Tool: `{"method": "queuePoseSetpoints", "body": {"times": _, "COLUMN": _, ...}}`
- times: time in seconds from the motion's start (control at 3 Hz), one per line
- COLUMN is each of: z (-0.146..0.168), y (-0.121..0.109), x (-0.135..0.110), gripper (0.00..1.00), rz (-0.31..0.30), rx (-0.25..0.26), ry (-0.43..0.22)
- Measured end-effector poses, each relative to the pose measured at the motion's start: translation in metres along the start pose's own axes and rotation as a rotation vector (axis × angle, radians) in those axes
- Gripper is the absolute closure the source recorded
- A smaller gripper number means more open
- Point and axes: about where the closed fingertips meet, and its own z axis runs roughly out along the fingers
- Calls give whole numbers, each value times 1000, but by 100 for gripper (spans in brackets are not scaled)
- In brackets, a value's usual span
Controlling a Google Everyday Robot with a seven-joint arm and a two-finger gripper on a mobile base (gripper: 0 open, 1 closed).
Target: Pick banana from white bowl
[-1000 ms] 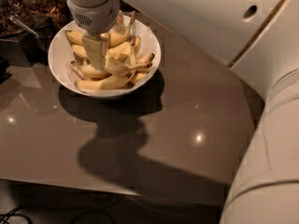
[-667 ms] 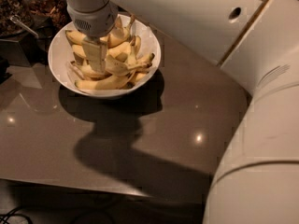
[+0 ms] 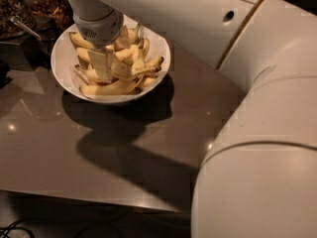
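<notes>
The white bowl (image 3: 63, 81) stands at the far left of the brown table and holds a pile of several yellow bananas (image 3: 106, 88). My gripper (image 3: 103, 67) hangs from the white wrist at a slight tilt down into the middle of the pile, touching the bananas around it. A curved banana with a long stem (image 3: 130, 69) lies right beside the gripper; I cannot tell whether this is the one held. The bananas under the gripper are hidden by it.
Dark containers with brownish contents (image 3: 20, 6) and a metal utensil (image 3: 24, 28) stand behind and left of the bowl. My large white arm (image 3: 257, 133) fills the right side. The table's front edge (image 3: 99, 198) runs near the bottom.
The gripper stays down in the banana pile, a little lower than before. The arm's bulky links have swung further into the right of the view. The bowl has not moved.
</notes>
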Motion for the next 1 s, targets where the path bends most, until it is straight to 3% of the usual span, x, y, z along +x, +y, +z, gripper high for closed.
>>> {"method": "queuePoseSetpoints", "body": {"times": 0.33, "z": 14, "y": -7, "x": 1, "gripper": 34, "rz": 23, "rx": -19, "ry": 17}}
{"method": "queuePoseSetpoints", "body": {"times": 1.0, "z": 22, "y": -12, "x": -1, "gripper": 75, "rz": 28, "rx": -32, "ry": -4}}
